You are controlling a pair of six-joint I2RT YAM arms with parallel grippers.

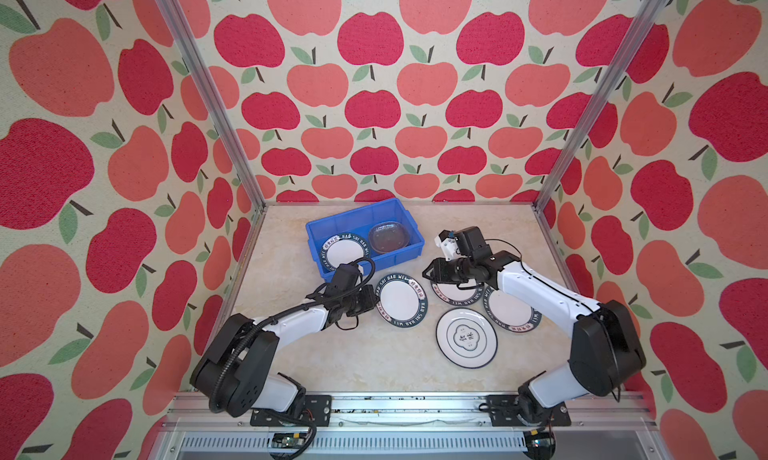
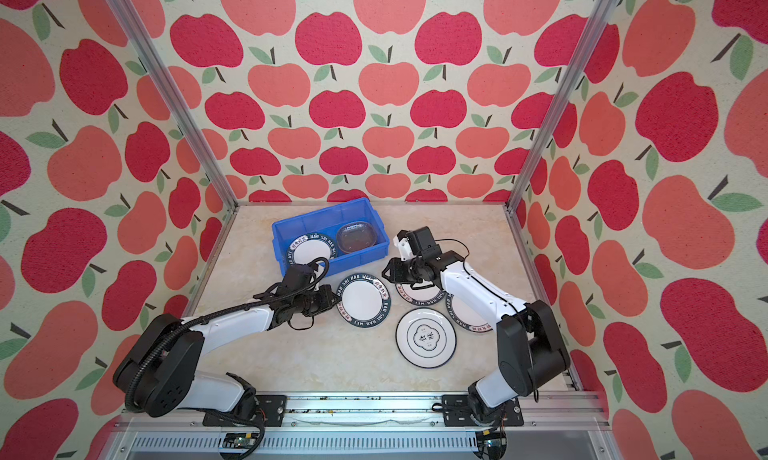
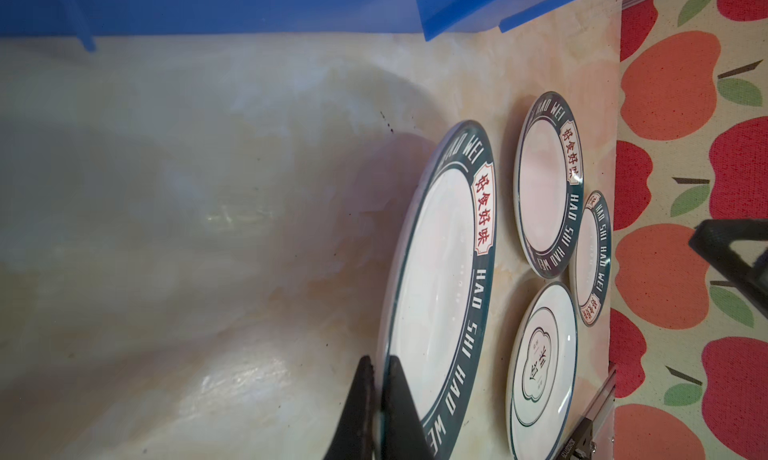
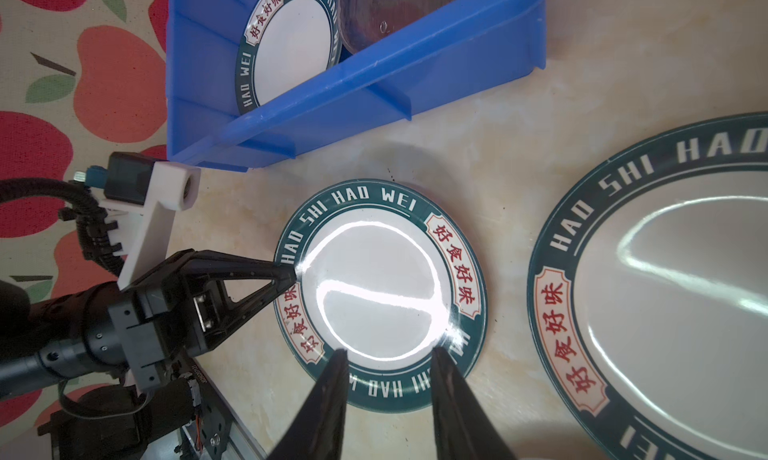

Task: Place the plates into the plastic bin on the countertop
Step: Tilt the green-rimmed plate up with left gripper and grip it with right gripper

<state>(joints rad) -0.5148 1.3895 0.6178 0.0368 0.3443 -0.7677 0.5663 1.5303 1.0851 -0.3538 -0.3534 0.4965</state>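
The emblem plate lies nearest the robot's base, flat on the desk at about 5 o'clock from the middle of the surface. Neither arm touches it.

Just beyond, at its 10 o'clock, is the gripped plate, a round white one with a dark lettered rim. The left claw reaches in low from 9 o'clock and is closed tight on that rim. In the left wrist view its two black fingers pinch the plate's edge between them. I cannot tell whether the plate is raised off the desk.

At 3 o'clock of the gripped plate, two more lettered plates lie just beside each other, partly hidden under the right arm: the middle plate and the outer plate.

The right claw hangs at 1 o'clock of the gripped plate. Its jaws stand partly apart with nothing between them.

Farthest, at 11 o'clock of the gripped plate, the blue bin sits askew on the desk near the apple-patterned wall. A binned white plate with the same lettered rim lies in its 9 o'clock half. The glass plates lie in its 3 o'clock half; how many are stacked there I cannot tell.
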